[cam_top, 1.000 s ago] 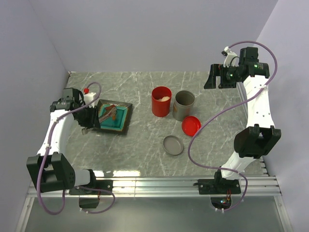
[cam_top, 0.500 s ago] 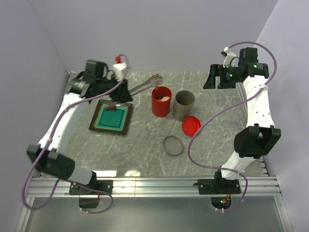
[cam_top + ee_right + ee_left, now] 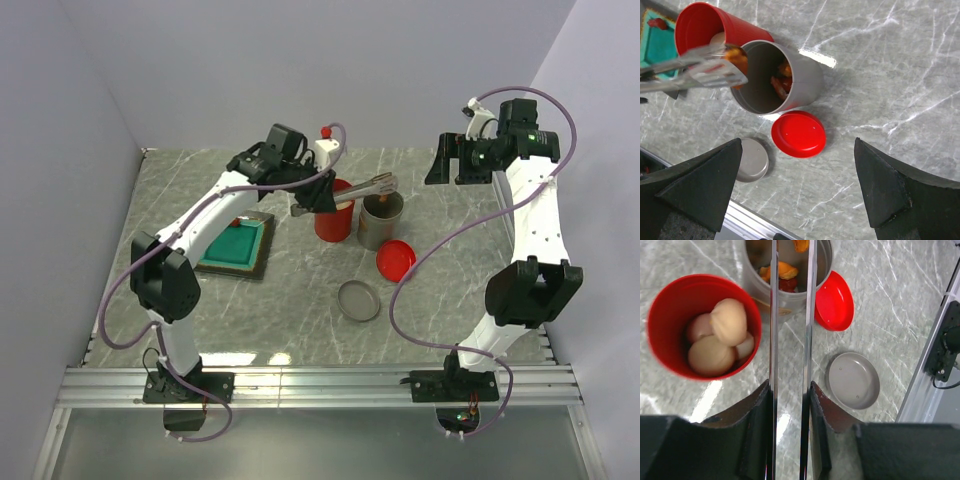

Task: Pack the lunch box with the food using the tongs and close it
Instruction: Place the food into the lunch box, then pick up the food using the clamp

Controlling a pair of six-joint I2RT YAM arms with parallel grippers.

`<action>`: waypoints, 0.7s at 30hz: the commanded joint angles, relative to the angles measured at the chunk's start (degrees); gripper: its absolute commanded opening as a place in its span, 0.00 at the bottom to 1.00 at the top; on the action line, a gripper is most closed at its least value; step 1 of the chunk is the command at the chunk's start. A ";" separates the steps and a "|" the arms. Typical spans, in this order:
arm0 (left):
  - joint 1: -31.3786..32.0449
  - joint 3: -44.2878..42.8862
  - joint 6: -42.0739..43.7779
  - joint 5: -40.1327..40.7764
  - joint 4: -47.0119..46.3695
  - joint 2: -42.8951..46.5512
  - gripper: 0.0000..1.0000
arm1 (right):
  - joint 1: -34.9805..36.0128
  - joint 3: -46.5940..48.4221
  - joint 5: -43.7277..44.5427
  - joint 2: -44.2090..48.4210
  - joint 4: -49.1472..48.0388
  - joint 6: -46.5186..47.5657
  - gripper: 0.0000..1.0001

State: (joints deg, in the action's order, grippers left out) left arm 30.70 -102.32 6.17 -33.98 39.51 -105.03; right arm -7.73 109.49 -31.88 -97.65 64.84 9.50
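I have the left arm (image 3: 205,215) stretched far across the worktop (image 3: 300,320), its forearm passing over the far side of the teal tray (image 3: 268,248) and its wrist turned toward the two canisters. The left jaws are squeezed nearly together on the tongs (image 3: 774,315), whose slim grey arms run forward side by side. Their tips pinch an orange bit of food (image 3: 736,56) over the mouth of the grey tin (image 3: 807,80). Just beside the tin, the red lunch box (image 3: 665,305) stands upright and open with pale egg-like balls (image 3: 727,322) inside. The red lid (image 3: 798,133) lies flat near the tin, and the grey lid (image 3: 752,159) sits a little closer to the arms' bases. The right arm (image 3: 530,220) stands tall at the far right, raised above the worktop, with the right jaws spread wide and holding nothing. From overhead the left wrist covers part of the lunch box. The left wrist view cuts off the tong tips, and I cannot count the orange and red pieces deep in the tin.
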 commanded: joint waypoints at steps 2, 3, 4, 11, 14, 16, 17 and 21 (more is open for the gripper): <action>1.29 -3.67 -0.37 1.19 -4.35 -1.49 0.28 | -0.80 2.30 0.94 0.18 0.46 0.52 1.00; 1.29 -3.59 -0.55 1.28 -4.52 -1.58 0.33 | -0.80 2.39 0.94 0.09 0.64 0.52 1.00; 1.38 -3.41 -0.72 1.46 -4.70 -1.40 0.43 | -0.80 2.57 1.11 0.00 0.64 0.61 1.00; 1.03 -6.65 -0.20 1.81 -1.29 1.41 0.56 | -0.89 4.06 0.59 -0.70 1.43 0.61 1.00; -1.33 -6.58 0.59 0.76 0.48 5.09 0.56 | -0.80 3.98 0.41 -0.44 1.52 0.79 1.00; -5.44 -5.00 1.90 -1.52 2.32 9.12 0.56 | -0.80 3.71 0.41 0.00 1.43 1.14 1.00; -7.04 -3.16 2.87 -1.88 3.37 10.54 0.56 | -0.89 3.10 0.50 0.17 1.34 1.22 1.00; -16.62 1.50 12.33 -3.72 9.96 15.82 0.56 | -0.80 2.30 -0.02 0.35 1.25 1.75 1.00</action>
State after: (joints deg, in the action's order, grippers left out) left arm 20.03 -102.52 10.68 -34.96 44.31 -95.15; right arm -8.19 111.22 -31.11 -97.86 66.06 10.20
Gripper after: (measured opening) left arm 0.564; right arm 0.996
